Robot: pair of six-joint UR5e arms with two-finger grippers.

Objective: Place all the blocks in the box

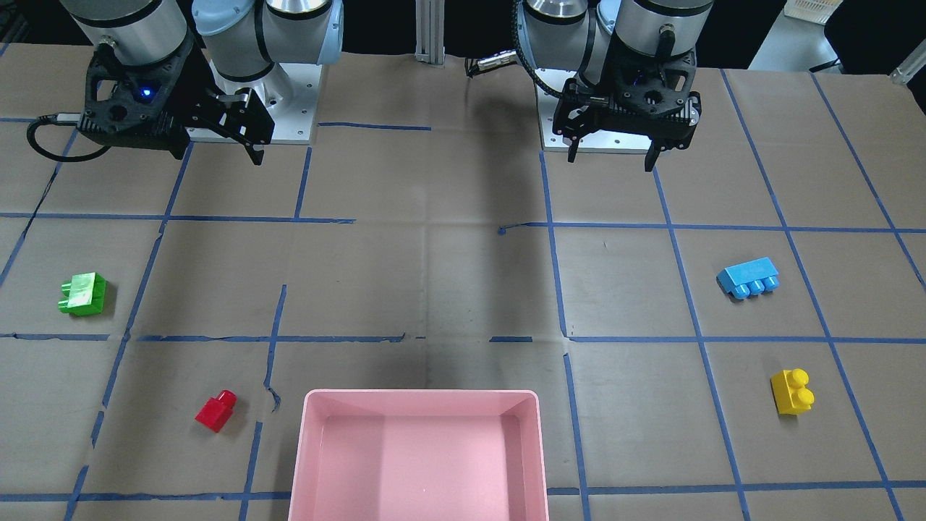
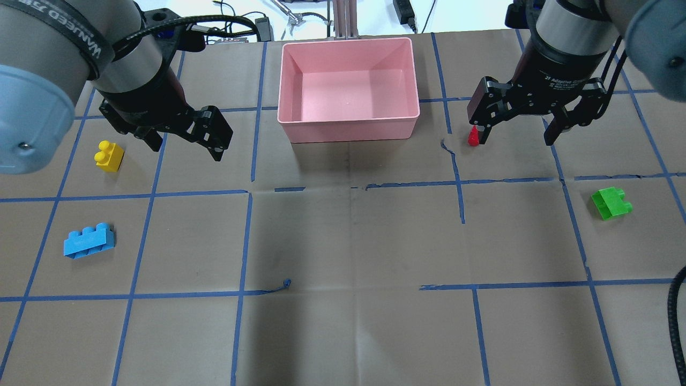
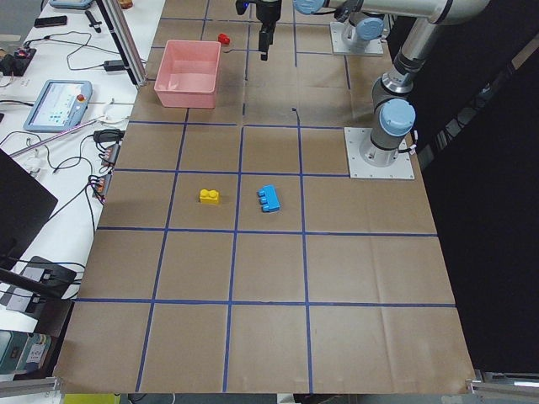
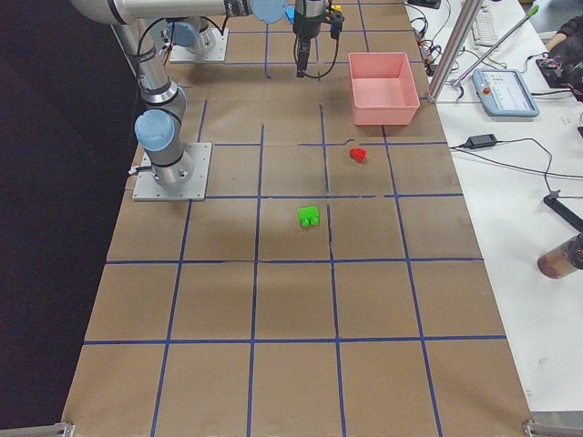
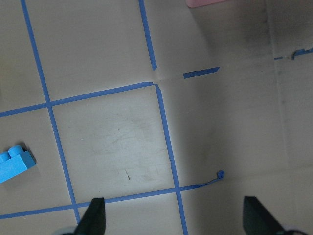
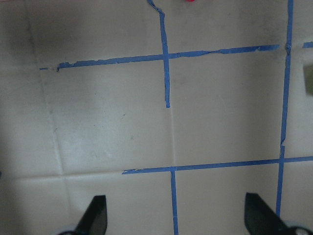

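Observation:
The pink box (image 1: pixel 419 395) (image 2: pixel 348 42) stands empty at the table's far middle edge. The green block (image 1: pixel 83 294) (image 2: pixel 611 202) and the red block (image 1: pixel 216 411) (image 2: pixel 473 137) lie on my right side. The blue block (image 1: pixel 749 278) (image 2: pixel 88 240) and the yellow block (image 1: pixel 791 391) (image 2: pixel 109 156) lie on my left side. My left gripper (image 2: pixel 185 150) (image 5: pixel 176 218) is open and empty, raised above the paper, with the blue block (image 5: pixel 14 165) at its view's left edge. My right gripper (image 2: pixel 515 140) (image 6: pixel 176 218) is open and empty, raised near the red block.
Brown paper with a blue tape grid covers the table. The arm base plates (image 3: pixel 381 154) (image 4: pixel 173 173) sit on the robot's side. An aluminium post (image 2: pixel 343 16) stands behind the box. Cables and a teach pendant (image 3: pixel 55 105) lie on the white bench beyond.

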